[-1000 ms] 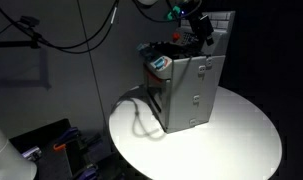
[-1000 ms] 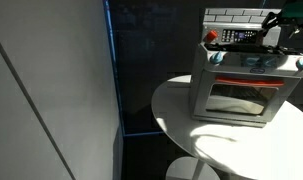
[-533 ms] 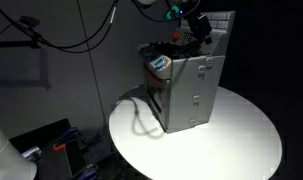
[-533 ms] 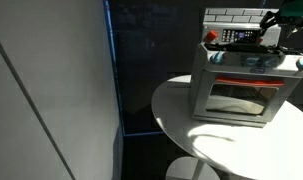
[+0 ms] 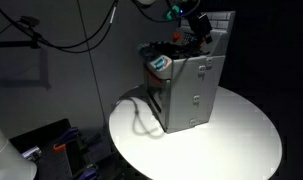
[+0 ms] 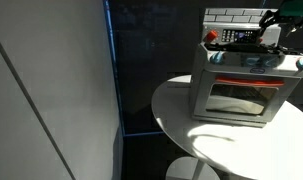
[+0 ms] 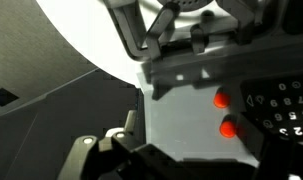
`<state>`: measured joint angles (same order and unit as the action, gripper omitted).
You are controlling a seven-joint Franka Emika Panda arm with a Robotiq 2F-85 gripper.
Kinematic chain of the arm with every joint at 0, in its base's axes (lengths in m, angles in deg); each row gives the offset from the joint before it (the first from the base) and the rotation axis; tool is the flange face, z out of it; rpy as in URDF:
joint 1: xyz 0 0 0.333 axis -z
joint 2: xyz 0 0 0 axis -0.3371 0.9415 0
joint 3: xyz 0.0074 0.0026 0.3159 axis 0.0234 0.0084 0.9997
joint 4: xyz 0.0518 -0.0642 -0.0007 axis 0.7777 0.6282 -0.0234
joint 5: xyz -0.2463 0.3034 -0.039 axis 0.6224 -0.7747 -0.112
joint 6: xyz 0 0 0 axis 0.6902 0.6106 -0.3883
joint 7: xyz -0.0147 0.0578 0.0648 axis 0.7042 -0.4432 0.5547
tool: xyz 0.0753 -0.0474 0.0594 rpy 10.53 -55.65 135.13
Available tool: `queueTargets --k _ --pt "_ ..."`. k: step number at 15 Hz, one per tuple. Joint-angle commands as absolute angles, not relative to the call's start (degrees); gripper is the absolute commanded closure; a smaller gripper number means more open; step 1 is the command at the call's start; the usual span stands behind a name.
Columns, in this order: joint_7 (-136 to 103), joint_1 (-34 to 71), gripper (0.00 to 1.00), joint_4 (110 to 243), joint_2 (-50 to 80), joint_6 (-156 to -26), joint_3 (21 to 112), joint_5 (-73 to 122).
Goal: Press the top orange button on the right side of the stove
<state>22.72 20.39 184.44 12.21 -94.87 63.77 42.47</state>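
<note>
The small grey toy stove (image 5: pixel 191 85) stands on a round white table in both exterior views, and its front with the oven window shows here (image 6: pixel 241 95). My gripper (image 5: pixel 198 30) hovers over the rear of the cooktop, close to the white tiled back panel (image 6: pixel 231 14), and it also shows in an exterior view (image 6: pixel 274 28). In the wrist view two glowing orange buttons (image 7: pixel 223 99) (image 7: pixel 229 128) sit on the grey stove top beside the dark control panel. My gripper's dark jaws (image 7: pixel 191 160) look open, empty, just short of the buttons.
The round white table (image 5: pixel 241 140) has its edge close around the stove. A teal-white knob (image 5: pixel 161 64) sits at the stove's front corner. The shadow of a cable lies on the table (image 5: pixel 141 115). A pale wall panel (image 6: pixel 51 90) stands beside the table.
</note>
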Motion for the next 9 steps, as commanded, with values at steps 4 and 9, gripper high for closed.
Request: queueTargets --k 4,9 --pt "23.8 19.7 0.00 182.2 14.0 -96.3 62.5 42.6" --pt "24.0 19.6 0.00 182.3 14.2 -96.4 62.2 42.7"
